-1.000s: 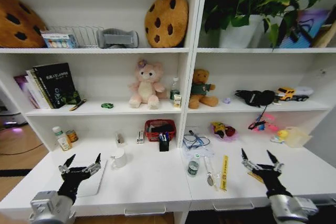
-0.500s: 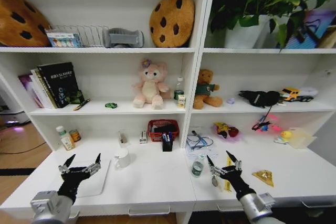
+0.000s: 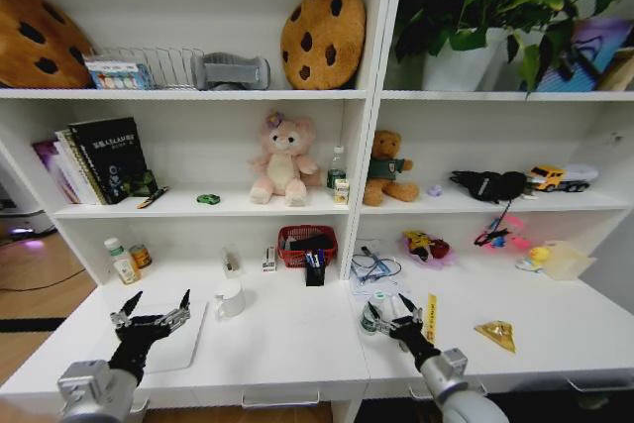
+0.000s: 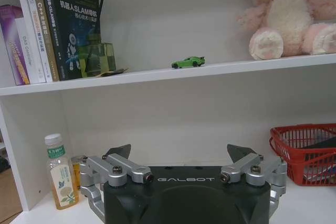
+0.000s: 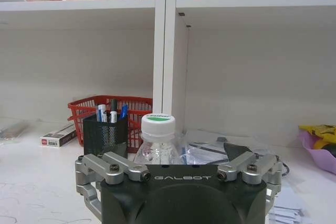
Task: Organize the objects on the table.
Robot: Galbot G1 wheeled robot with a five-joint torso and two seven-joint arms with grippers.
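Observation:
The small clear jar (image 3: pixel 369 316) with a green label stands on the white table (image 3: pixel 297 344). My right gripper (image 3: pixel 391 312) is open right beside it. In the right wrist view the jar (image 5: pixel 157 141) stands close ahead of the open right gripper (image 5: pixel 176 155), in line with the gap between its spread fingers. My left gripper (image 3: pixel 151 310) hangs open over the silver laptop (image 3: pixel 183 342) at the table's left; the left wrist view shows this gripper (image 4: pixel 178 151) holding nothing. A tiny green toy car (image 3: pixel 208 199) (image 4: pixel 188 62) sits on the middle shelf. Pens (image 3: pixel 311 260) (image 5: pixel 112 111) stand in a black mesh holder.
On the table are a white mug (image 3: pixel 230 298), a red basket (image 3: pixel 303 243), a yellow strip (image 3: pixel 430 310) and a yellow triangle (image 3: pixel 495 334). A drink bottle (image 4: pixel 60 178) stands at the far left. Books (image 3: pixel 99 158) and plush toys (image 3: pixel 282 160) fill the shelf above.
My right arm has swung left across the table, from its right side up to the jar. The left arm has stayed still. The camera shifted slightly.

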